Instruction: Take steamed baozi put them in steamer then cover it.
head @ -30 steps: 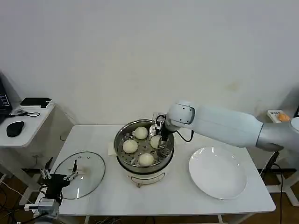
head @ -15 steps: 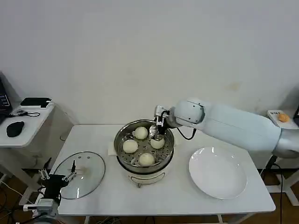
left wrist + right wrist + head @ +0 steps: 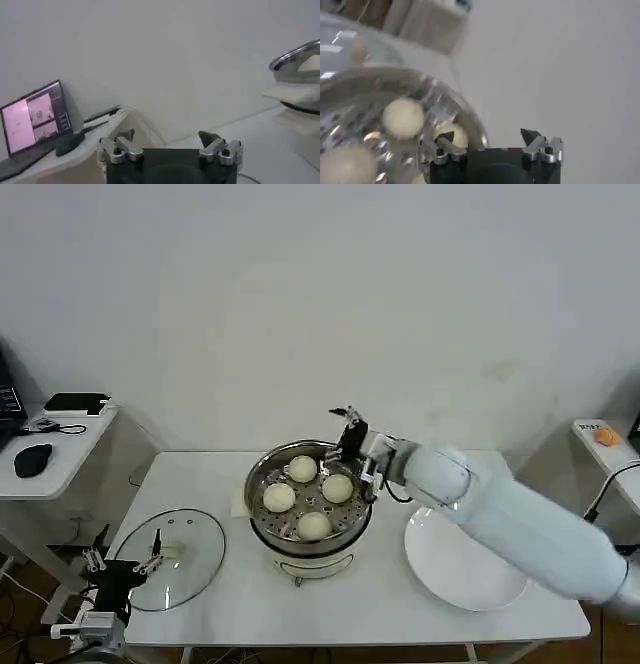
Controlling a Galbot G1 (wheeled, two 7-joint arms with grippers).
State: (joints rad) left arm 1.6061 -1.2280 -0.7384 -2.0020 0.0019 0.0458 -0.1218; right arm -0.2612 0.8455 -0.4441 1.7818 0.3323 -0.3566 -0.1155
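Note:
The steamer [image 3: 262, 522] stands mid-table, a shiny steel pot on a white base. Several steamed baozi lie on its perforated tray, such as one at the back [image 3: 302, 469] and one at the front [image 3: 314, 525]. My right gripper [image 3: 350, 430] hangs open and empty above the pot's back right rim. In the right wrist view this gripper [image 3: 487, 136] sits over the steamer's rim [image 3: 445, 100], with a baozi [image 3: 403, 117] beyond it. The cover [image 3: 185, 569], a glass lid with a white handle, lies flat on the table's left. My left gripper [image 3: 122, 561] waits open at the lid's near left edge.
A white plate [image 3: 440, 569] lies right of the steamer, partly under my right arm. A side desk [image 3: 60, 449] with a mouse and small devices stands left of the table. The left wrist view shows a lit monitor [image 3: 35, 120] and the steamer's rim [image 3: 300, 56].
My right gripper has risen out of the pot toward its back right rim. The left gripper has barely moved.

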